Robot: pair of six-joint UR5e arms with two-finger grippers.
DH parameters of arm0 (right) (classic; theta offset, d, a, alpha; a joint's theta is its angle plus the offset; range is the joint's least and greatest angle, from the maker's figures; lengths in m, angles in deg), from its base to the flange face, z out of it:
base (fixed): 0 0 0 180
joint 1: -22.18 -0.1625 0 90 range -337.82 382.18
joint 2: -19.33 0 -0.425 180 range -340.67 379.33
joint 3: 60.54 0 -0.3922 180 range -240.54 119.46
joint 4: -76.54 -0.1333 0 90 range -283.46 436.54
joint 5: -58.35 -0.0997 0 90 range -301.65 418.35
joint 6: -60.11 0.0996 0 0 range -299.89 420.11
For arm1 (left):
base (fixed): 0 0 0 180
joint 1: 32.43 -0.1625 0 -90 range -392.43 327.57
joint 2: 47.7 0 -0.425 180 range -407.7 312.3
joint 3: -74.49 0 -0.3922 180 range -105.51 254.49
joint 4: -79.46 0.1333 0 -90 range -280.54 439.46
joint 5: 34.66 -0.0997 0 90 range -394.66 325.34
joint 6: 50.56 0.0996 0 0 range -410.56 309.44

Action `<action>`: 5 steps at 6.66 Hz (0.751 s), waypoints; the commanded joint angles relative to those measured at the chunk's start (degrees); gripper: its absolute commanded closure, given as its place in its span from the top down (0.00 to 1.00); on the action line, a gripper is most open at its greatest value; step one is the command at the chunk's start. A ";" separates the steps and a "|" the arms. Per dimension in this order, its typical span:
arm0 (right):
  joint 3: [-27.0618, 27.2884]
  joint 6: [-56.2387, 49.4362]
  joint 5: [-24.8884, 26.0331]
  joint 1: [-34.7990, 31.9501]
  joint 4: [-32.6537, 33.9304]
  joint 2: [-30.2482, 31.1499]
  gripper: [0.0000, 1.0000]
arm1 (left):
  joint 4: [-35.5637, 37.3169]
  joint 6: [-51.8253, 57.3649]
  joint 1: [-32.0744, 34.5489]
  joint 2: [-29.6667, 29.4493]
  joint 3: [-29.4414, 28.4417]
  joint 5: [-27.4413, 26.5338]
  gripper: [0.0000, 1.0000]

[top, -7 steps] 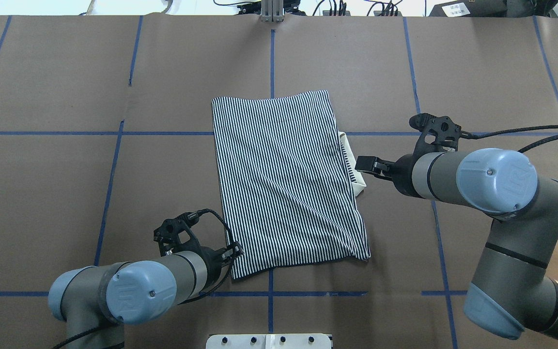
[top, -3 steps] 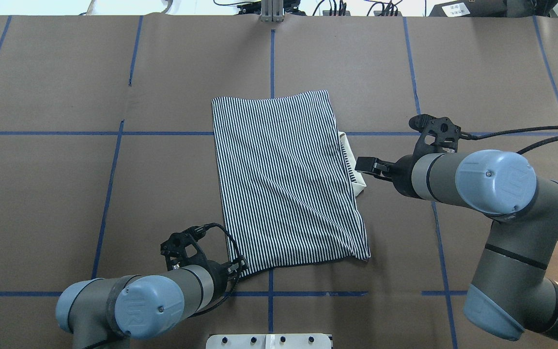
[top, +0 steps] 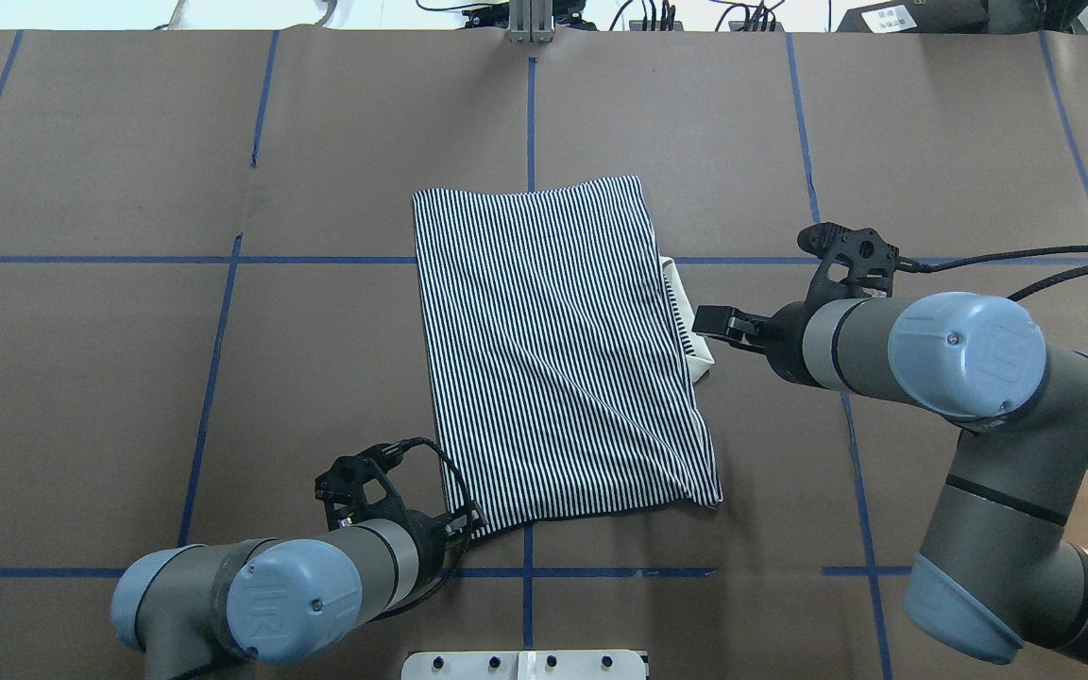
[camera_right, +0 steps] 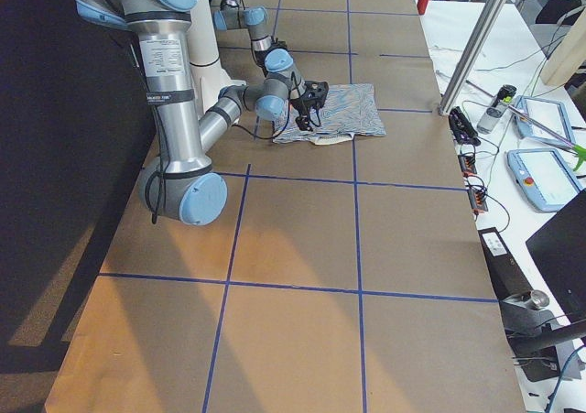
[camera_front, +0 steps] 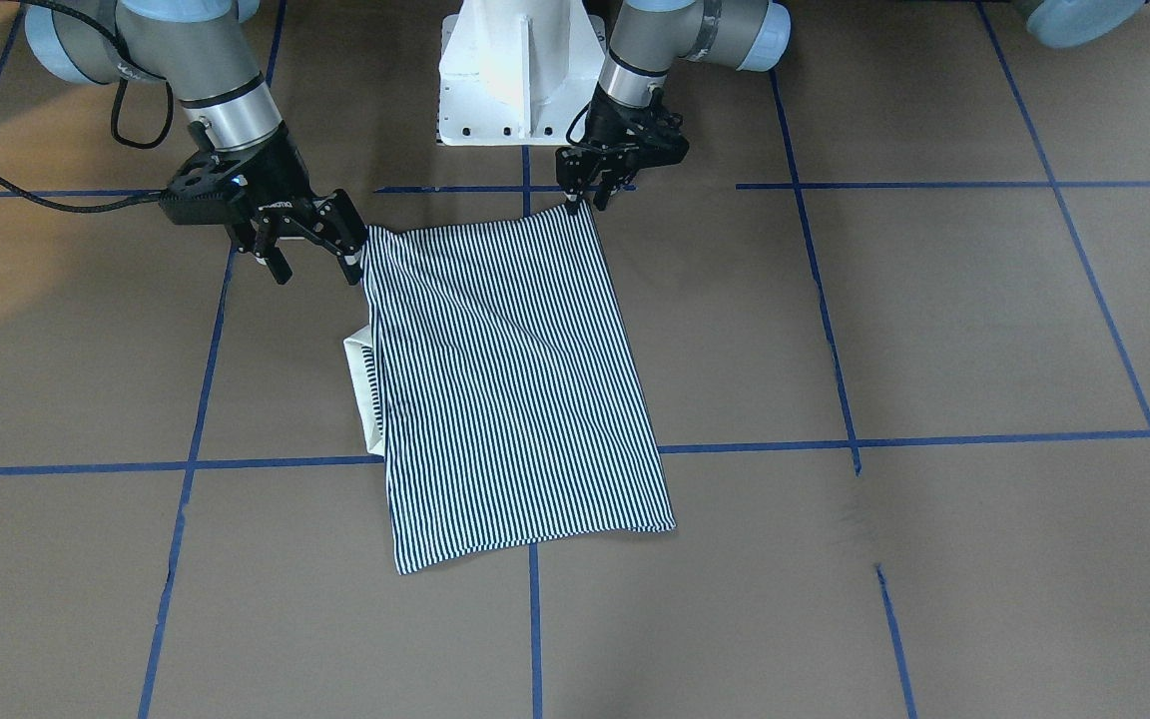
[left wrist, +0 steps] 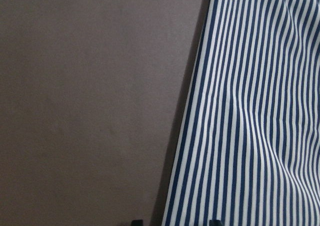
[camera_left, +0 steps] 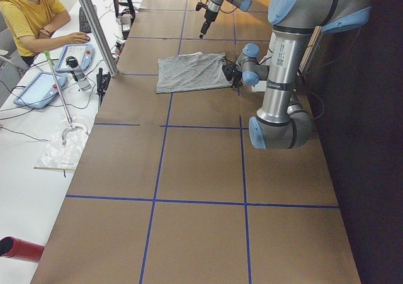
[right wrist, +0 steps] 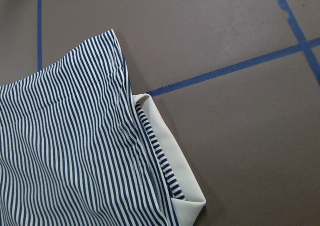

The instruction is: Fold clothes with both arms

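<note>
Looking down on the striped polo shirt [top: 553, 349], folded into a tidy oblong and lying flat at the middle of the brown table [top: 128, 378], skewed a touch against the blue tape grid [top: 34, 572]. Spotting the white collar [right wrist: 172, 153] peeking out from under the top layer along the robot's right-hand edge, with a sliver of stripe tucked inside it. Over to the left gripper [camera_front: 582, 198]: right down at the near-left corner of the shirt, close to the white pedestal base [camera_front: 505, 70], reaching in low on the left arm [top: 298, 586]. From the left wrist view, just catching two dark fingertips [left wrist: 136, 222] at the very bottom, set a narrow gap apart, with the shirt's edge running up between them and a soft ripple in the cloth ahead. Not pressed together, then, and no telling whether any cloth is actually nipped. Across to the right gripper [camera_front: 317, 272]: spread wide, gripping nothing, hovering off the cloth just beside the collar on the right arm [top: 960, 349]. Collar, stripes and bare table under that wrist camera. Off at the side bench in the left exterior view, glimpsing a person in a yellow top [camera_left: 25, 19].
</note>
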 commanded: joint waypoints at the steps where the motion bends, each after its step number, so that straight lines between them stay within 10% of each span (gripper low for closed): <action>1: 0.00 0.00 0.00 0.09 0.04 0.24 1.00 | 0.00 0.00 -0.33 -0.15 -0.03 0.00 0.52; 5: 0.00 0.00 0.09 0.00 0.04 0.33 1.00 | 0.00 0.00 -0.33 -0.50 -0.11 -0.09 0.44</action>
